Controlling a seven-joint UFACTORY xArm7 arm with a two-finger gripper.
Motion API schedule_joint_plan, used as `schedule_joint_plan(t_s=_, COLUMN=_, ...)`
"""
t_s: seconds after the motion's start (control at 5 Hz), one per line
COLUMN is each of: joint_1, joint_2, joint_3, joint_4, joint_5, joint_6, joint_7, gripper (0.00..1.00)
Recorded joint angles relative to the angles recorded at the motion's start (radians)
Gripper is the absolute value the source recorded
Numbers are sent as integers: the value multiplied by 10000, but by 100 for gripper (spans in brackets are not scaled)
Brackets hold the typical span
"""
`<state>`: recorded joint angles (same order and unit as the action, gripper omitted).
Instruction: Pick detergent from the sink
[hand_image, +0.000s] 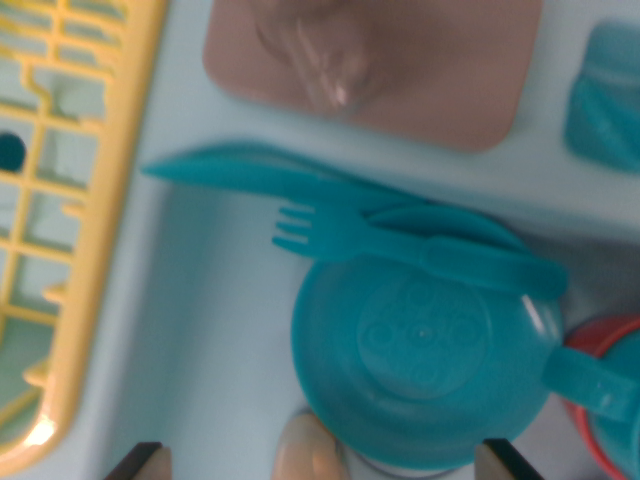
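The light blue sink basin (200, 330) fills the lower middle of the wrist view. In it lies a teal plate (420, 350), with a teal fork (400, 245) and a teal knife (260, 175) across its upper rim. A rounded beige object (310, 448), cut off by the bottom edge, sits just beside the plate; I cannot tell if it is the detergent. My gripper (322, 462) is open. Only its two dark fingertips (135, 462) show at the bottom edge, one on each side of the beige object and the plate's lower part.
A yellow dish rack (70, 230) runs down the wrist view's left. A pink mat (450, 70) with a clear glass (330, 60) lies at the top. A teal container (605, 95) sits at the top right, and a red cup (610, 400) with a teal handle at the bottom right.
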<state>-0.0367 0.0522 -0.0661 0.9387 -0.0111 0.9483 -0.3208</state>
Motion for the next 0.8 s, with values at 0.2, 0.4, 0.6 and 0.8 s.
schedule_joint_plan(t_s=0.2, joint_1=0, joint_2=0, joint_3=0, joint_4=0, joint_5=0, joint_6=0, joint_7=0, gripper=0)
schedule_joint_plan(t_s=0.4, joint_1=-18, joint_2=41, joint_3=-43, joint_4=-345, joint_5=3, joint_6=-319, joint_7=-167, gripper=0)
schedule_joint_plan(t_s=0.6, joint_1=-18, joint_2=41, joint_3=-43, joint_4=-345, joint_5=3, joint_6=-319, joint_7=-167, gripper=0)
schedule_joint_plan(t_s=0.8, joint_1=-33, joint_2=76, joint_3=-80, joint_4=-637, joint_5=5, joint_6=-589, joint_7=-308, gripper=0)
